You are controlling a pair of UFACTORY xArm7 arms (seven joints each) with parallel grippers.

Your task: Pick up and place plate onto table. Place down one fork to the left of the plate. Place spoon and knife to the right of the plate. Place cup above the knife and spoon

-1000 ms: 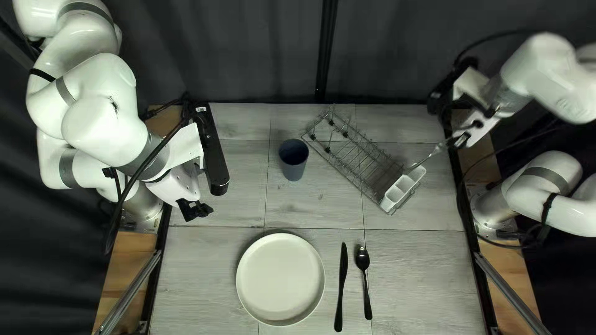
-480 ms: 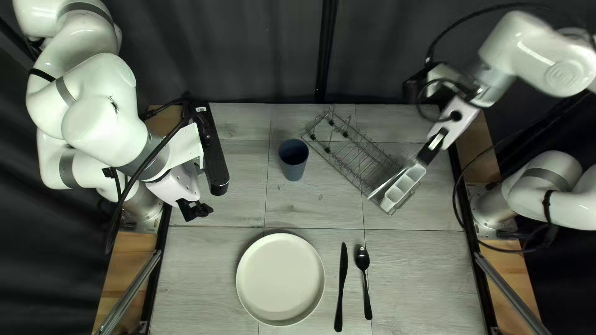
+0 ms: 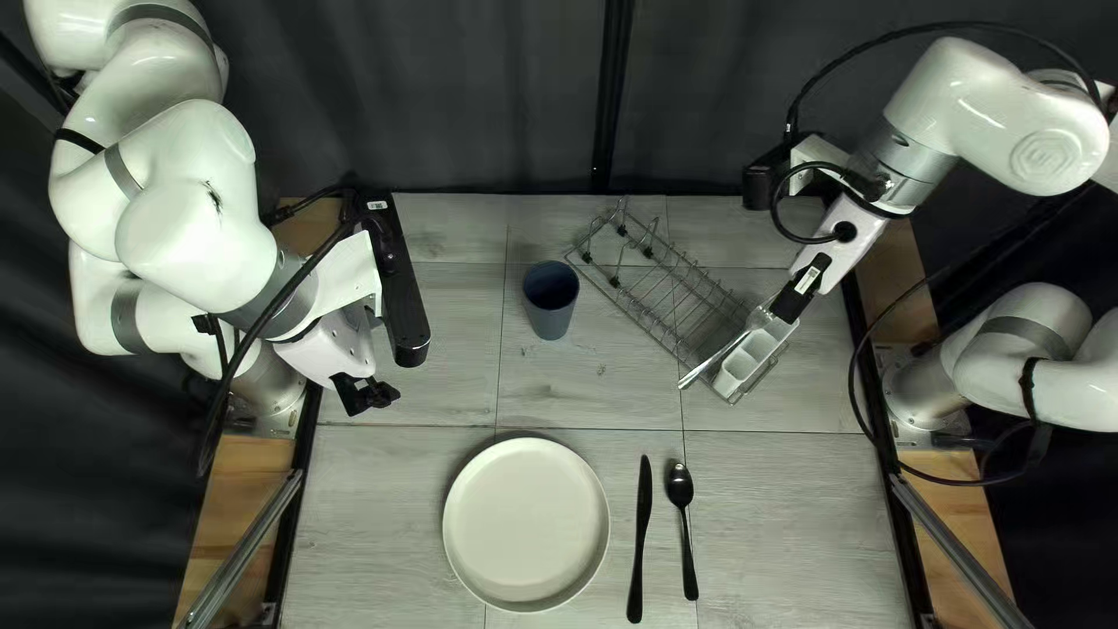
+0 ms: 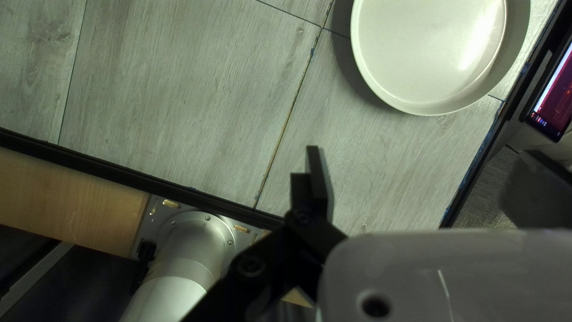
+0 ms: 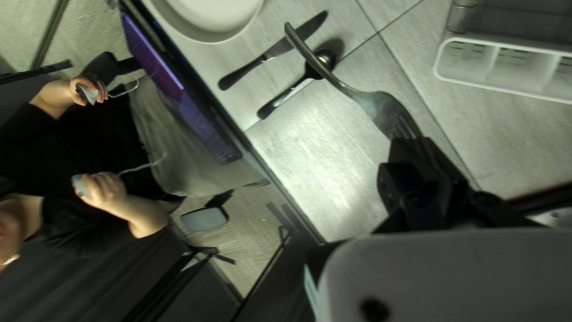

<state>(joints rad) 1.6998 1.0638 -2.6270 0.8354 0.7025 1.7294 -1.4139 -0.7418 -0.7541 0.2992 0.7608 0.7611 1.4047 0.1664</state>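
You work on a table (image 3: 786, 524) with a matt grey wood-grain top. The plate (image 3: 525, 522) is smooth and cream, with a soft sheen. The fork (image 5: 371, 105) is polished metal. The knife (image 3: 642, 524) and spoon (image 3: 679, 487) are glossy black. The rack (image 3: 664, 288) is bare metal wire; its caddy (image 3: 749, 354) is white plastic.

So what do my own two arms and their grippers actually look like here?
Both the left arm and right arm are glossy white, rounded shells with grey bands at the joints. Black cables loop along each. The right arm carries a round embossed mark. The left gripper and right gripper are black and two-fingered.
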